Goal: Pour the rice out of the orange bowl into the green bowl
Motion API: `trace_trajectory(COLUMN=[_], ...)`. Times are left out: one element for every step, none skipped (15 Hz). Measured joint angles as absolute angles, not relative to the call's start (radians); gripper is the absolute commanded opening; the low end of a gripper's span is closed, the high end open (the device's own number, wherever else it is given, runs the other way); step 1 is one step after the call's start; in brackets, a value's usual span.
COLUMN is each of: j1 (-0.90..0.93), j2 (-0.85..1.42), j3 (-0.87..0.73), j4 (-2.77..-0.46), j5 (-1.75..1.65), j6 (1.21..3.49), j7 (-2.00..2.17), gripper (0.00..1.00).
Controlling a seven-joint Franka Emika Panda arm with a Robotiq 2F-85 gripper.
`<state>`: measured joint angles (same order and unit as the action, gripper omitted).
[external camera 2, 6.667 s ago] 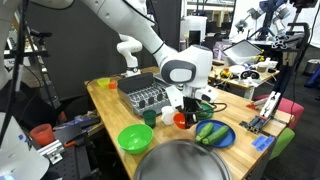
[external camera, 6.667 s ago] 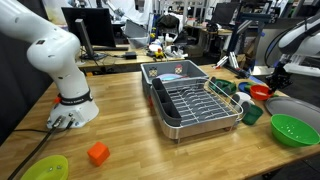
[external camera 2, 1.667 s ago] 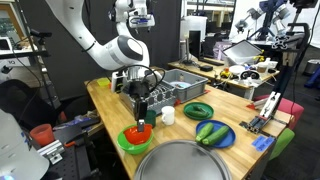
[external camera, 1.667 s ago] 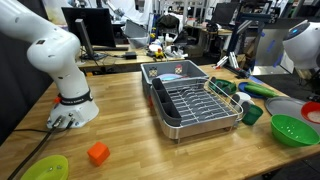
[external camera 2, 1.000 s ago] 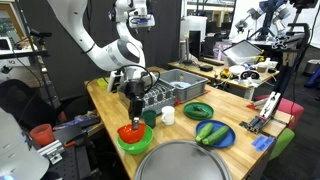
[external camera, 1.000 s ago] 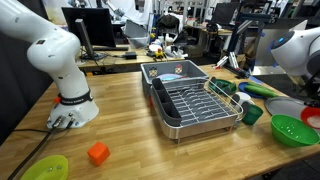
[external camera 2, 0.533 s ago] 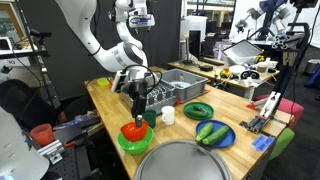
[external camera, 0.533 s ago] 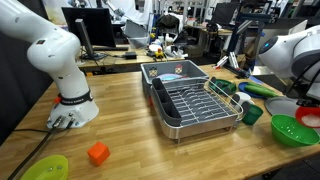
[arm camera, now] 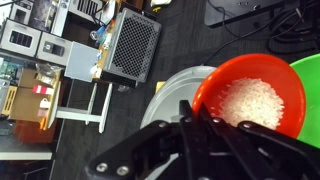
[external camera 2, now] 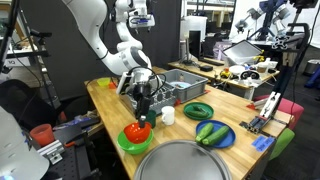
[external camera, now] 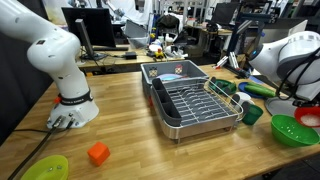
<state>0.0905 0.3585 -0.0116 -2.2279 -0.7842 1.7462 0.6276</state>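
Note:
The orange bowl point(arm camera: 262, 68) holds white rice point(arm camera: 248, 100). My gripper point(arm camera: 192, 107) is shut on its rim and holds it just over the green bowl point(arm camera: 309, 72). In one exterior view the gripper point(external camera 2: 140, 117) comes down onto the orange bowl point(external camera 2: 135, 131), which hangs above the green bowl point(external camera 2: 124, 144) at the table's front corner. In the other exterior view the orange bowl point(external camera: 308, 117) sits above the green bowl point(external camera: 291, 131) at the right edge, and the gripper itself is cut off by the frame. The rice is still in the orange bowl.
A big grey metal pan point(external camera 2: 185, 161) lies beside the green bowl. A dish rack point(external camera: 190, 102), a dark green cup point(external camera: 250, 114), a white cup point(external camera 2: 168, 115), a green plate point(external camera 2: 198, 109) and a blue plate of vegetables point(external camera 2: 212, 132) stand nearby. An orange cube point(external camera: 97, 153) and a yellow-green dish point(external camera: 45, 168) lie far off.
The arm has carried the orange bowl from by the dish rack to over the green bowl. In the last second its upper links swung round while the bowl stayed about in place.

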Motion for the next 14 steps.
trace_trajectory(j1=[0.095,0.101,0.108,0.116,0.122,0.128,0.132,0.136,0.138,0.139,0.14,0.14,0.14,0.14], j2=[0.368,0.377,0.384,0.389,0.394,0.401,0.406,0.411,0.415,0.421,0.428,0.435,0.441,0.448], j3=[-0.012,-0.012,-0.012,-0.012,-0.012,-0.012,-0.012,-0.011,-0.011,-0.011,-0.011,-0.011,-0.011,-0.011], j4=[-2.221,-2.214,-2.209,-2.203,-2.196,-2.189,-2.182,-2.177,-2.172,-2.169,-2.165,-2.162,-2.159,-2.156], j5=[-0.789,-0.794,-0.802,-0.81,-0.82,-0.831,-0.84,-0.847,-0.853,-0.857,-0.861,-0.865,-0.87,-0.873], j6=[1.732,1.718,1.704,1.687,1.672,1.659,1.647,1.64,1.636,1.633,1.63,1.628,1.623,1.618], j7=[0.629,0.629,0.63,0.631,0.632,0.635,0.637,0.638,0.638,0.638,0.638,0.638,0.638,0.638], gripper=[0.02,0.02,0.02,0.02,0.02,0.02,0.02,0.02,0.02,0.02,0.02,0.02,0.02,0.02])
